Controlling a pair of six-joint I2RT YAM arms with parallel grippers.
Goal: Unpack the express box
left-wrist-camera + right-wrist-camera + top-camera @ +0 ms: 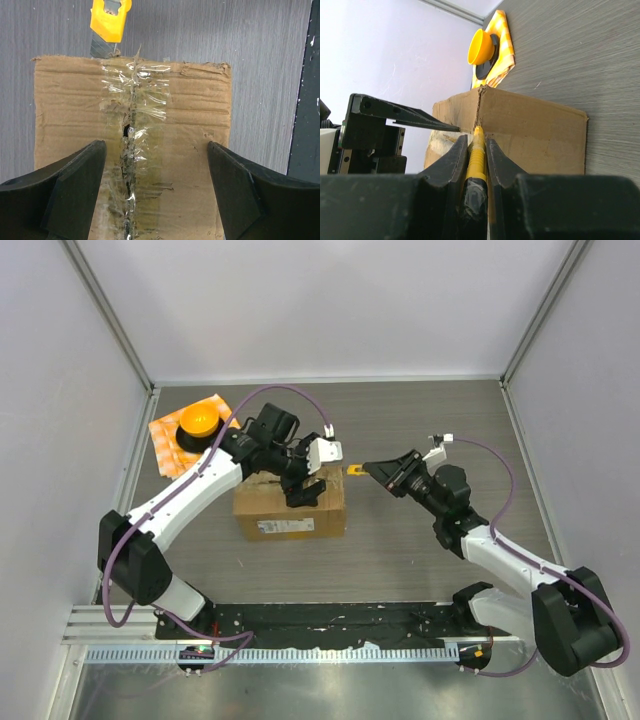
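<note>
The express box (290,512) is a brown cardboard box in the middle of the table, with a white label on its near side. My left gripper (303,483) is open over the box top, its fingers (75,185) spread either side of the taped seam (132,100). The tape is crumpled and the seam is split in places. My right gripper (385,475) is shut on a yellow utility knife (478,160), whose tip is at the box's right edge at the seam. The knife (110,22) also shows in the left wrist view at the box's far edge.
An orange checkered cloth (165,435) with a round orange object (198,422) on a black base lies at the back left, behind the box. White walls close in the back and both sides. A black rail (330,618) runs along the near edge.
</note>
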